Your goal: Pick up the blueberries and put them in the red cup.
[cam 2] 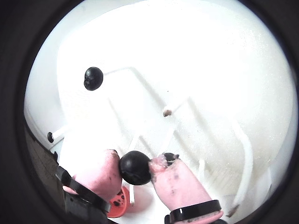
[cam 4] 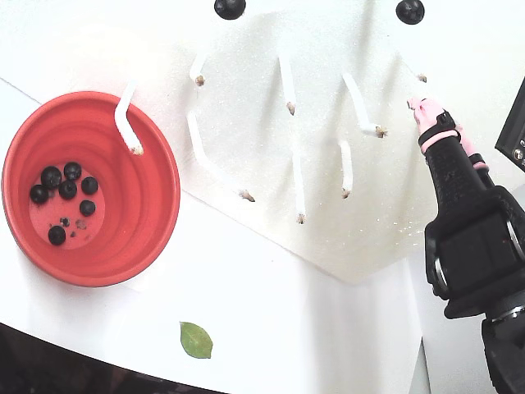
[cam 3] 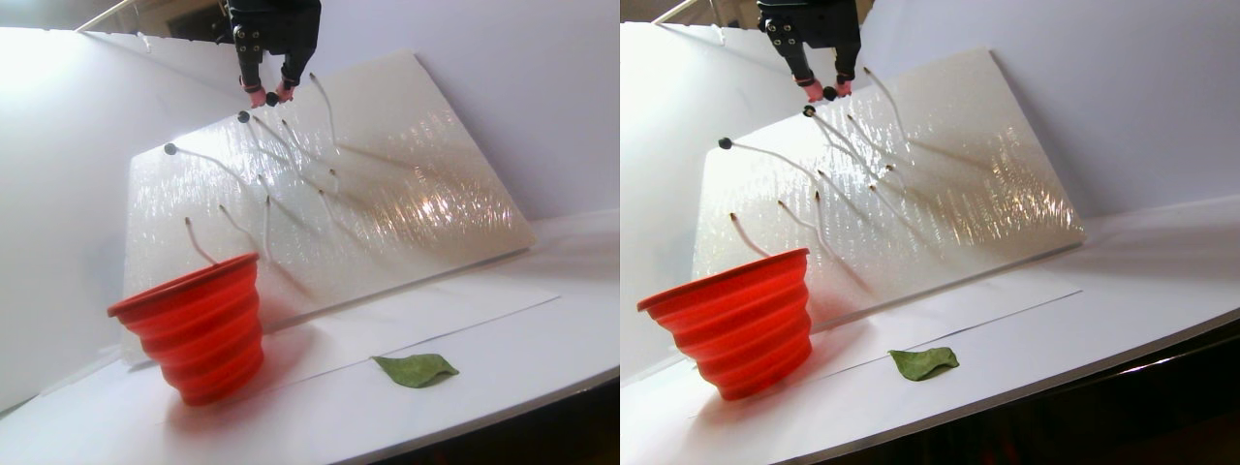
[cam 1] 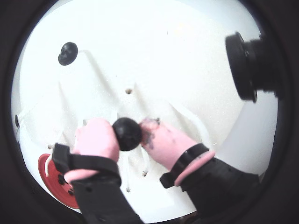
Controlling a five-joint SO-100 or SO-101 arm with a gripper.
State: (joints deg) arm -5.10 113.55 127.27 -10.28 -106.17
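Observation:
My gripper (cam 1: 127, 135) is shut on one round blue-black blueberry (cam 1: 127, 133), pinched between the pink fingertips; both wrist views show this grip (cam 2: 135, 168). In the stereo pair view the gripper (cam 3: 269, 97) hangs high at the top of the tilted white board. Another blueberry (cam 1: 67, 53) sits on a white stem up to the left, and the fixed view shows two on stems, one (cam 4: 230, 7) and another (cam 4: 409, 11). The red cup (cam 4: 139, 189) stands at the board's lower left and holds several blueberries (cam 4: 66, 185). In the fixed view the held berry is hidden.
The white board (cam 3: 407, 194) leans against the back wall with several bare white stems (cam 4: 287, 86) sticking out. A green leaf (cam 3: 417, 369) lies on the table in front of the cup. A second camera's black lens (cam 1: 247, 65) juts in at the right of a wrist view.

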